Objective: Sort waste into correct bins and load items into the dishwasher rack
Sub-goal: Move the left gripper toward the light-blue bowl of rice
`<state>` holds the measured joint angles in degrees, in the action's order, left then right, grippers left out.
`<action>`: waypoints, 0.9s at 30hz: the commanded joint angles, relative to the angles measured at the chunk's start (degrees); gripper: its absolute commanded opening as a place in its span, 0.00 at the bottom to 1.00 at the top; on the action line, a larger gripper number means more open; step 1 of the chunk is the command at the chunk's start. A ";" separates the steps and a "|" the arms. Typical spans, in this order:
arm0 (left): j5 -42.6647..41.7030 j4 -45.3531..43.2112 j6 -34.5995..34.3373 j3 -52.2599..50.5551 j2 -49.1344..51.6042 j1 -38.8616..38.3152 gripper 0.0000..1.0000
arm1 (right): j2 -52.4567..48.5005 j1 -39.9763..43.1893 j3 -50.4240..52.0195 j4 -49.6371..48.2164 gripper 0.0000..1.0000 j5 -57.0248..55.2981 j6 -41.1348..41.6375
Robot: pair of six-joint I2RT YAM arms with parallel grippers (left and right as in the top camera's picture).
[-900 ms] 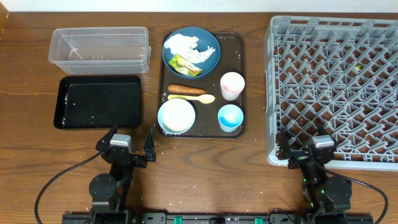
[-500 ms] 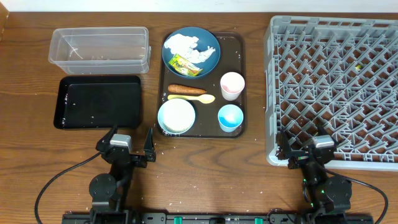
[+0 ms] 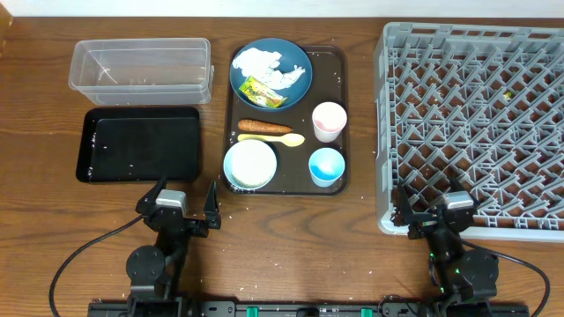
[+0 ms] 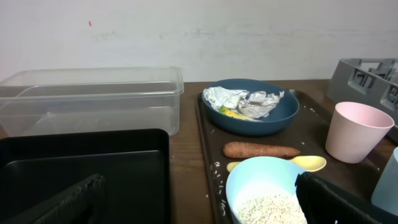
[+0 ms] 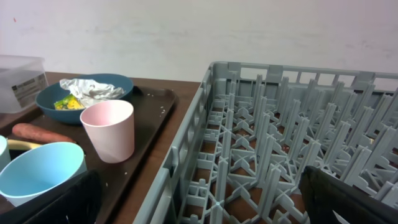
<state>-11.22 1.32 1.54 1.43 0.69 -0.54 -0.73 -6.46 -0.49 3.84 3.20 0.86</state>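
Unchanged since 0.9 s ago: same layout on the desk (image 3: 44,220), same pose for both arms. Left claw (image 3: 181,201) low at the near edge, fingers spread wide apart, gripping nothing, just short of the black tray (image 3: 141,145) and the brown serving tray (image 3: 335,63). Right claw (image 3: 430,210) likewise spread wide and gripping nothing, close against the near left corner of the dishwasher rack (image 3: 383,132), which fills the right side.

Clear tub (image 3: 204,70) at far left, behind the black tray, the 2 bins just beside each other; a few white specks in both.

Between bins and rack, the serving tray, carrying all 6 items:
- At its far end, dark blue plate (image 3: 301,81), with crumpled tissue (image 3: 263,63) on it and the green-yellow wrapper (image 3: 262,92) at the plate's near side.
- Nearer, carrot (image 3: 263,126) lying crosswise, with pale yellow spoon (image 3: 273,139) just beside it and roughly parallel.
- Right of those, pink cup (image 3: 329,121), upright.
- At the near end, light blue bowl (image 3: 227,158) on the left, holding white rice (image 4: 268,208), and small light blue cup (image 3: 326,165) on the right, upright.

Loose grains scattered on the serving tray beside the bowl, seen from the left wrist.
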 commanded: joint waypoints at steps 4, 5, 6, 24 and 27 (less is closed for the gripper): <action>0.09 1.60 0.35 -1.20 -0.46 0.09 0.99 | -0.04 -0.63 0.17 0.11 0.99 0.20 0.79; 0.09 1.60 0.35 -1.20 -0.46 0.09 0.99 | -0.04 -0.63 0.17 0.11 0.99 0.20 0.79; 0.09 1.57 0.35 -1.20 -0.46 0.09 0.99 | -0.04 -0.63 0.17 0.11 0.99 0.20 0.79; -6.10 -1.73 0.37 -0.87 -0.44 0.09 0.99 | -0.04 -0.63 0.17 -6.60 0.99 3.26 0.79; -6.80 -1.81 0.35 1.05 0.17 0.09 0.99 | -0.04 -0.63 0.11 -11.91 0.99 3.26 0.79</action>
<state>-15.14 -0.19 1.54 1.30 0.69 -0.54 -0.84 -6.46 -0.38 -6.07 5.41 0.86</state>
